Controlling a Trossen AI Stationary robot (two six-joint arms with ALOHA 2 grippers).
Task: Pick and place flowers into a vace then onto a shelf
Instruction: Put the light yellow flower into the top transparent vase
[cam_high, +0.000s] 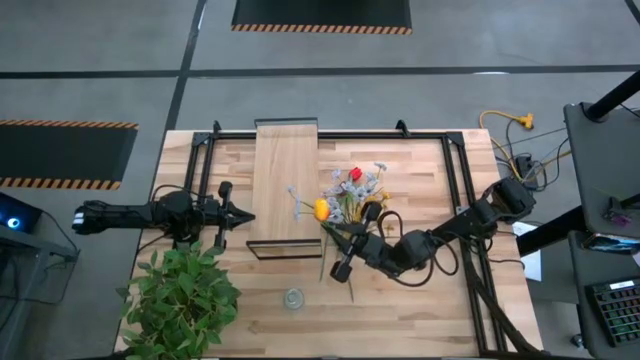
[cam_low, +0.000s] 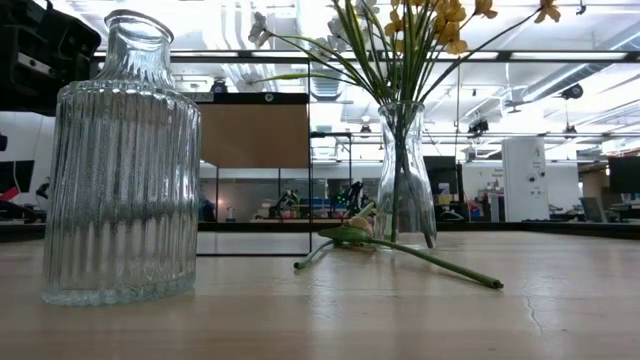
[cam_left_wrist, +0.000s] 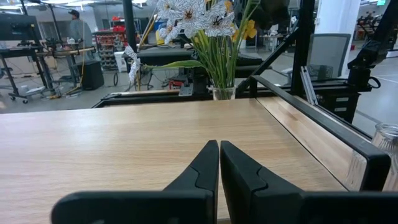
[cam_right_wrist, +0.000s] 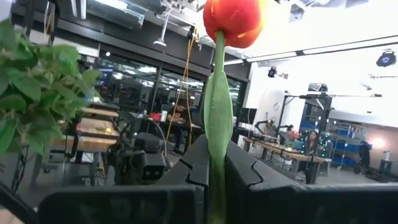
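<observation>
My right gripper (cam_high: 330, 228) hovers just near of the flower vase (cam_high: 355, 195), shut on a red-orange tulip (cam_right_wrist: 231, 22) whose bloom (cam_high: 321, 209) stands past the fingertips. That clear vase (cam_low: 405, 180) holds several flowers and stands on the table right of the shelf (cam_high: 285, 180). Another flower (cam_low: 400, 250) lies flat on the table in front of it. An empty ribbed glass vase (cam_low: 120, 160) stands near the front edge (cam_high: 293, 298). My left gripper (cam_high: 238, 215) waits shut at the shelf's left side. My right gripper pinches the tulip's green stem (cam_right_wrist: 217, 168) between its two fingers, a short way below the bloom. The fingers (cam_right_wrist: 245, 174) come from the table's right, slanting a little upward. The bloom and a leaf (cam_right_wrist: 217, 106) rise past the fingertips; the gripper hides the stem's lower end.
A bushy green plant (cam_high: 180, 300) fills the near left corner. The table's black frame (cam_high: 300, 135) and rails run along the far, left and right sides. The right arm (cam_high: 470, 220) stretches across the table's right half.
</observation>
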